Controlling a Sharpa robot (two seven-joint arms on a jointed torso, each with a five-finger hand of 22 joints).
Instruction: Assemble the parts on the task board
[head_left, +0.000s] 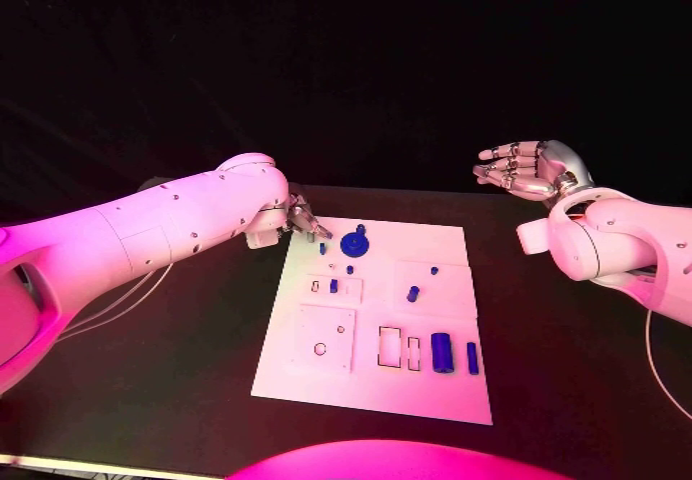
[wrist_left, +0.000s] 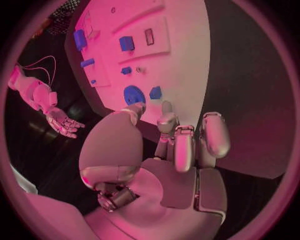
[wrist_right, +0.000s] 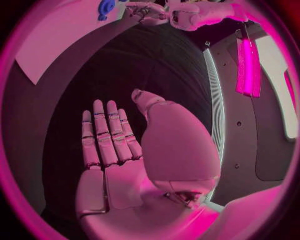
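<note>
The white task board (head_left: 378, 385) lies in the middle of the black table. Several blue parts sit on it: a round one (head_left: 355, 244) near the far left corner, small pegs (head_left: 413, 294) in the middle, and two long pieces (head_left: 441, 352) at the near right. My left hand (head_left: 300, 218) hovers at the board's far left corner, fingers apart and holding nothing. In the left wrist view its fingertips (wrist_left: 166, 107) stop just short of the round part (wrist_left: 133, 94) and a small blue block (wrist_left: 155, 92). My right hand (head_left: 526, 168) is raised beyond the board's far right, open and flat (wrist_right: 115, 145).
The board has several outlined recesses (head_left: 391, 346) and a square plate with a hole (head_left: 323, 336) on its near half. Black table (head_left: 577, 360) surrounds the board on all sides. A thin cable (head_left: 123, 295) hangs from my left arm.
</note>
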